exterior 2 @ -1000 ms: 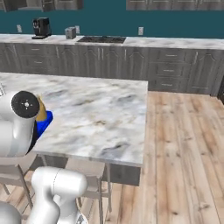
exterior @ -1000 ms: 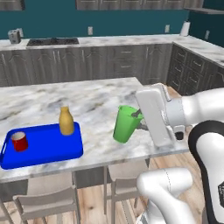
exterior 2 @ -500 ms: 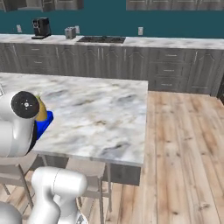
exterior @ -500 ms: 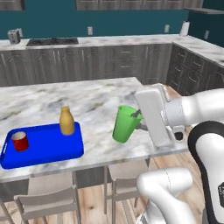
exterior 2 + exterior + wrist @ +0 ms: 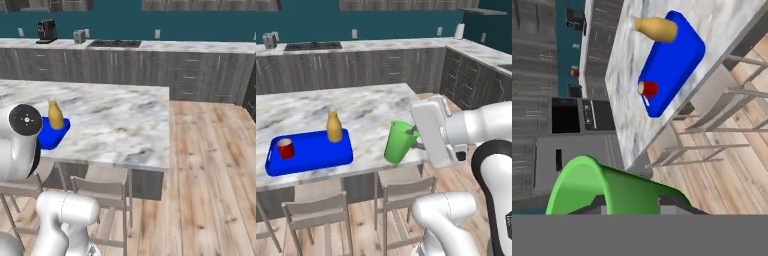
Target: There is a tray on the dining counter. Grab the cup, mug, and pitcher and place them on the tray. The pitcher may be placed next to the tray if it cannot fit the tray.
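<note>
Carrying the cup, clenched in the gripper above the dining counter edge, I should travel level and set it upright on bare tray between mug and pitcher.

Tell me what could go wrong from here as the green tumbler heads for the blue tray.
1. The small green tapered tumbler is pinched at its rim by the tool and hangs tilted at the white-grey marble counter's edge; a slip may drop it to the floor.
2. The yellow-orange bottle-shaped jug stands at the bright blue shallow tray's near end; a low sweep could topple it.
3. The small red cylindrical mug takes the far end, leaving only the middle free.
</note>
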### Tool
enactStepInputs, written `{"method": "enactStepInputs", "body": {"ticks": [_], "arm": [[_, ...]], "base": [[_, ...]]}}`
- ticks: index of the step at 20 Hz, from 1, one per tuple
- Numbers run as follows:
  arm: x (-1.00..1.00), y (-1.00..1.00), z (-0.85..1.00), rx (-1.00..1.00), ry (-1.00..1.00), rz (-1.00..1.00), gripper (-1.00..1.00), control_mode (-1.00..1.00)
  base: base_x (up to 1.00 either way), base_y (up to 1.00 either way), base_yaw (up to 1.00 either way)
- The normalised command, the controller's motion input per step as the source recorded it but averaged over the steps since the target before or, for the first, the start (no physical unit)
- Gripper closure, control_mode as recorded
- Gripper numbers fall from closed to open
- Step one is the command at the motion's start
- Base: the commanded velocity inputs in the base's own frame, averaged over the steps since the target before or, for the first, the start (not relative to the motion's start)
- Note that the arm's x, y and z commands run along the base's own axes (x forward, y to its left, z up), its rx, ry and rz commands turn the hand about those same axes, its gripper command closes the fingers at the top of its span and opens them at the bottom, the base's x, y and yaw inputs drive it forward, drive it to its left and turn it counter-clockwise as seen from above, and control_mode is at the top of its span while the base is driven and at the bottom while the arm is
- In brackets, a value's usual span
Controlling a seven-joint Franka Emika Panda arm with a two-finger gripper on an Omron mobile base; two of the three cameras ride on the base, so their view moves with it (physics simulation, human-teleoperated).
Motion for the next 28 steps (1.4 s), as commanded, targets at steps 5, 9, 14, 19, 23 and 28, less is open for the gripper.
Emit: {"method": "enactStepInputs", "body": {"ticks": [5,9,14,19,23,28], "arm": [[0.00,0.00,0.00,0.00,0.00,0.00,1.00,1.00],[0.00,0.00,0.00,0.00,0.00,0.00,1.00,1.00],[0.00,0.00,0.00,0.00,0.00,0.00,1.00,1.00],[0.44,0.49,-0.19,-0.10,0.06,-0.10,1.00,-1.00],[0.98,0.84,-0.34,-0.23,0.16,-0.16,1.00,-1.00],[1.00,0.57,-0.42,-0.22,0.19,-0.08,1.00,-1.00]], "base": [[0.80,0.44,-0.21],[0.53,0.83,-0.23],[0.42,1.00,-0.19],[0.23,0.31,-0.07],[0.00,0.00,0.00],[0.00,0.00,0.00]]}}
